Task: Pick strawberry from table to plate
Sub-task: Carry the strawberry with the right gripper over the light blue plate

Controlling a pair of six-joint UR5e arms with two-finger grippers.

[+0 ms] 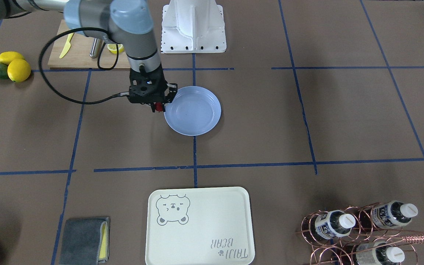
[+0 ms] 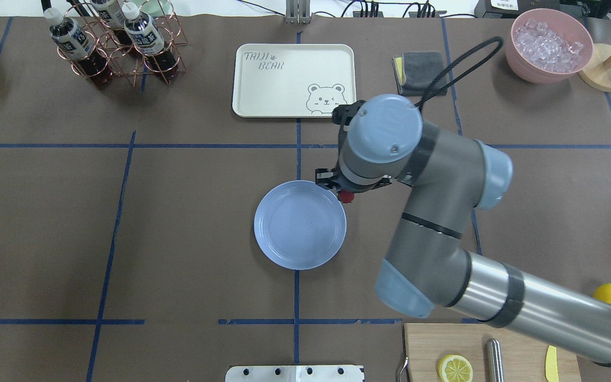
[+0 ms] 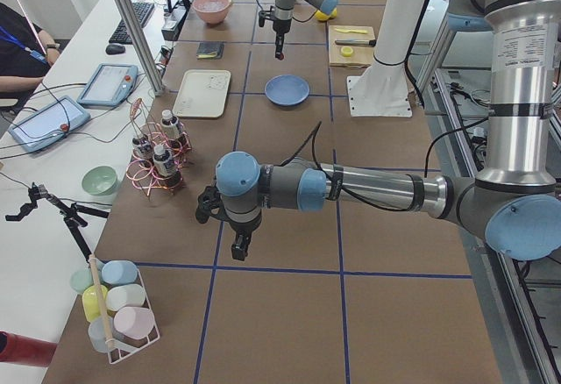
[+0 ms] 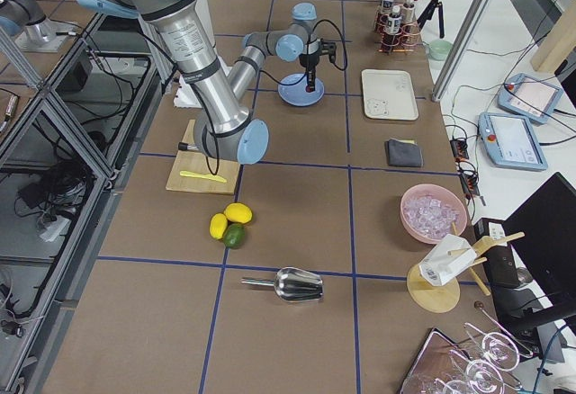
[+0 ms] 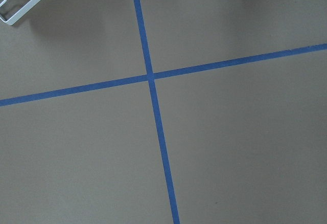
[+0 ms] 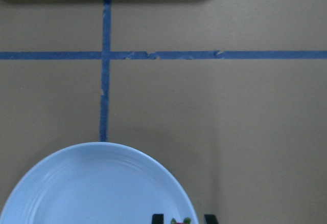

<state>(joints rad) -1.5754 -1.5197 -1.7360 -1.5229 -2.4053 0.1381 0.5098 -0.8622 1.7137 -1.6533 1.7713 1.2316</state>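
Observation:
The strawberry (image 1: 158,107) (image 2: 345,197) is a small dark red berry, and my right gripper (image 1: 156,109) (image 2: 344,195) is shut on it. It hangs above the table (image 2: 178,223), just outside the rim of the empty light blue plate (image 1: 193,110) (image 2: 300,224) on the plate's right in the overhead view. In the right wrist view the plate (image 6: 97,188) fills the bottom left, with the berry (image 6: 180,221) between two fingertips (image 6: 158,218) at the bottom edge. My left gripper (image 3: 237,248) shows only in the exterior left view, high over bare table; I cannot tell its state.
A cream bear-printed tray (image 2: 294,79) lies beyond the plate. A grey cloth (image 2: 422,71) and a pink bowl of ice (image 2: 549,45) sit at the far right. The bottle rack (image 2: 114,42) is far left. A cutting board (image 2: 491,353) and lemons (image 1: 13,66) are near my right base.

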